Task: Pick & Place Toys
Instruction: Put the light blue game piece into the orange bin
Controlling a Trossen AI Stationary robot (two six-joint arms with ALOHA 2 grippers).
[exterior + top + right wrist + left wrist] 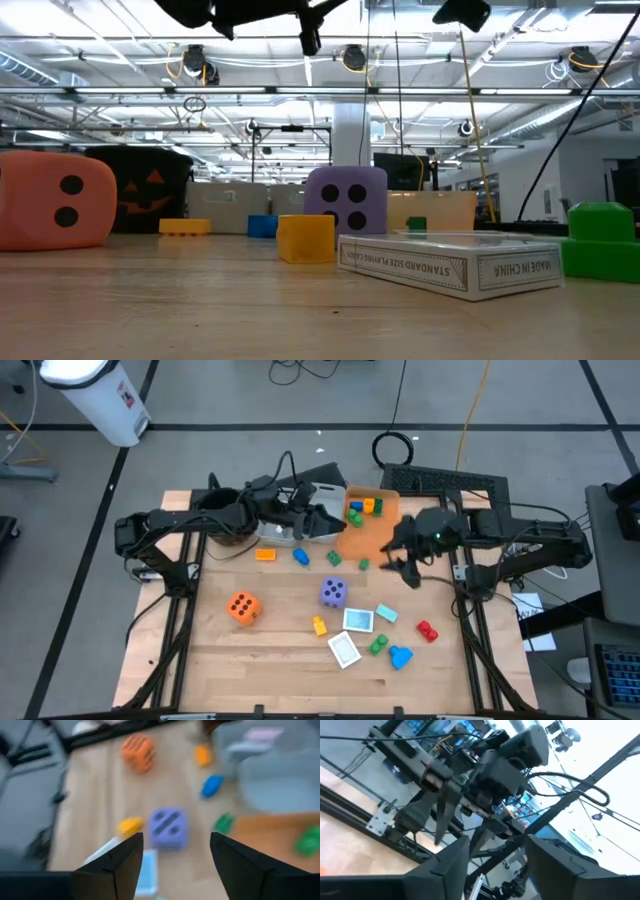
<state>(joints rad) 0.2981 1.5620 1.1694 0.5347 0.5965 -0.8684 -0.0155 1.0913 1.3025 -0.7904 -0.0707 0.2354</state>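
Both grippers were seen with fingers parted and empty: the left gripper (325, 525) over the bins, the right gripper (172, 860) blurred above the purple die (333, 593) mid-table, beside scattered toys.

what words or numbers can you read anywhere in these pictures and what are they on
"STANDARD PLAYING CARDS" on the side of the white card box lying on the table, low view.
"MADE IN CHINA" on the end of the same box.
The purple die and orange die carry dots only, no numerals.
The white bin beyond the table has a red label, too small to read.
The teal card shows nothing readable.
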